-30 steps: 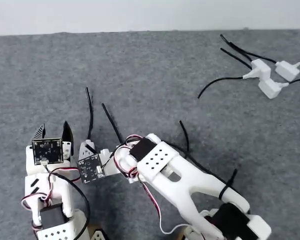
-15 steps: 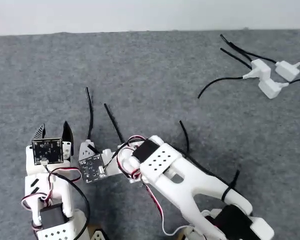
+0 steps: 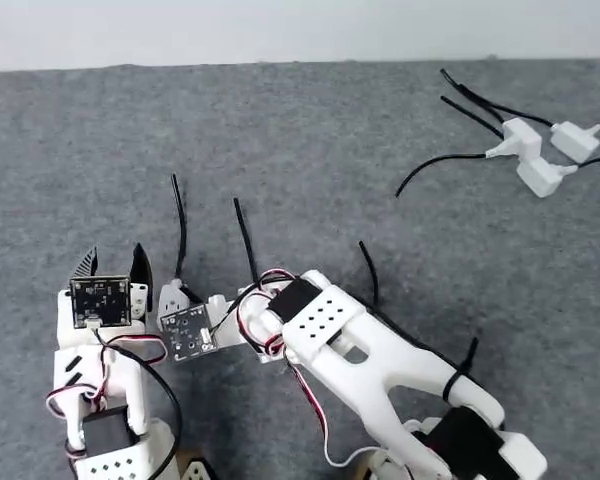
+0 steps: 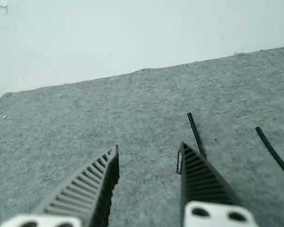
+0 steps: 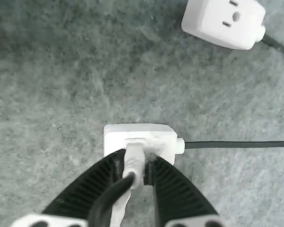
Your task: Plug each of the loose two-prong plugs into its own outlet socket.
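Two tools sit at the lower left of the high view, and one has work in hand. The right tool (image 5: 137, 161) is clenched on a white two-prong plug (image 5: 134, 150), pinching its body across the flat sides, with the plug's black cord (image 5: 117, 187) running back between the fingers. The plug's nose touches the face of a white socket (image 5: 154, 137) lying on the grey table (image 3: 330, 130). No prongs show, so it looks entered, though I cannot tell whether it is fully home. A second socket (image 5: 222, 19) lies near it, not touching. The left tool (image 4: 149, 147) is released, jaws wide, grasping nothing, raised over the table beside the right arm. More white plugs and sockets (image 3: 525, 150) lie at the upper right, well apart.

By its looks the plug is light, hard moulded plastic, smooth enough to slip if pinched near an edge. The flat sides of the body are the place to hold, never the cord, which is soft, springy and will tug sideways. The socket is loose and light too, so a push will likely slide or tip it unless something braces it.
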Robot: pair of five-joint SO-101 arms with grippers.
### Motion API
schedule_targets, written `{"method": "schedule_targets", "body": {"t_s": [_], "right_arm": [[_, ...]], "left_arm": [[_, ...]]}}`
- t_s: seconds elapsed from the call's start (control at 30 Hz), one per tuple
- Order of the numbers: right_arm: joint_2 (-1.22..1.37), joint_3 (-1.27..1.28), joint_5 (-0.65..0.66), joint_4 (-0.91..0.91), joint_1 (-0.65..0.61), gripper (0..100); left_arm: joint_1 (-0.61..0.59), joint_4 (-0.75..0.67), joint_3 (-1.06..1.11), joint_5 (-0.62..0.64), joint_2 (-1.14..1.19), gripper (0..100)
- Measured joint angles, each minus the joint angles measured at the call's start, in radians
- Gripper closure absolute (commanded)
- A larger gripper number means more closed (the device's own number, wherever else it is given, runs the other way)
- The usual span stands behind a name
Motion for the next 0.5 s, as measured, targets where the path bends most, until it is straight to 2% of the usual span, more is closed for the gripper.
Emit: {"method": "schedule_targets", "body": {"t_s": [0.5], "right_arm": [[-0.002,0.083,0.005,-0.068,0.075,99.0]], "left_arm": [[0.000,0.000,0.000,0.000,0.000,80]]}}
